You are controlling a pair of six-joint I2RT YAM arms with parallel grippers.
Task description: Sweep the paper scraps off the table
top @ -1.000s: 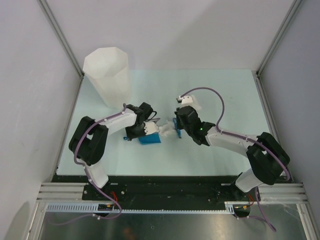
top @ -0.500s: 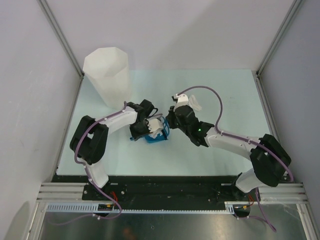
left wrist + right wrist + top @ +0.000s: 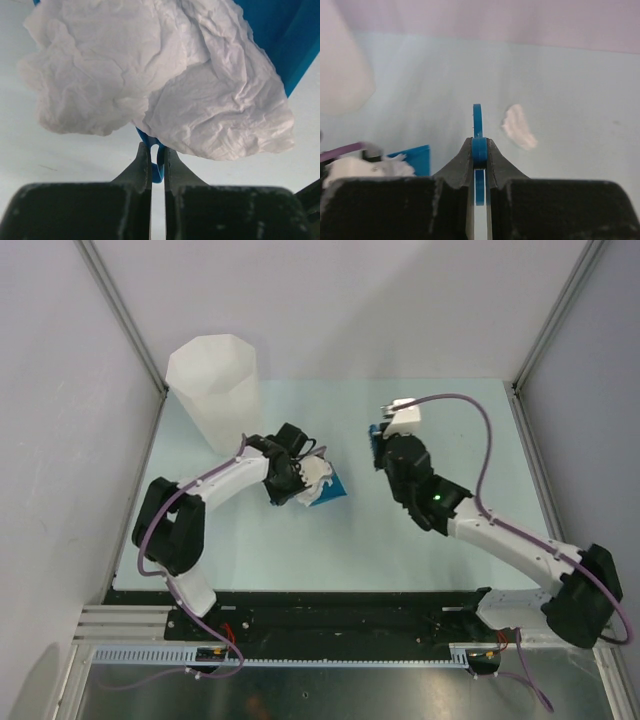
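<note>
My left gripper (image 3: 303,483) is shut on the handle of the blue dustpan (image 3: 332,489), left of the table's (image 3: 300,550) middle. Crumpled white paper scraps (image 3: 318,472) lie in the pan. In the left wrist view the fingers (image 3: 142,160) pinch the blue handle (image 3: 158,167), with the scraps (image 3: 160,75) piled over the blue pan (image 3: 285,35). My right gripper (image 3: 380,440) is shut on a thin blue brush (image 3: 478,120), apart from the pan. One loose scrap (image 3: 519,126) lies on the table just right of the brush tip; I cannot make it out in the top view.
A tall white faceted bin (image 3: 213,390) stands at the far left corner and shows as a blur in the right wrist view (image 3: 340,70). Grey walls and metal posts close in the table on three sides. The dustpan (image 3: 412,157) shows at that view's lower left.
My right gripper has drawn back from the dustpan toward the far right, still holding the brush. My left gripper has shifted the loaded dustpan slightly away and turned it.
</note>
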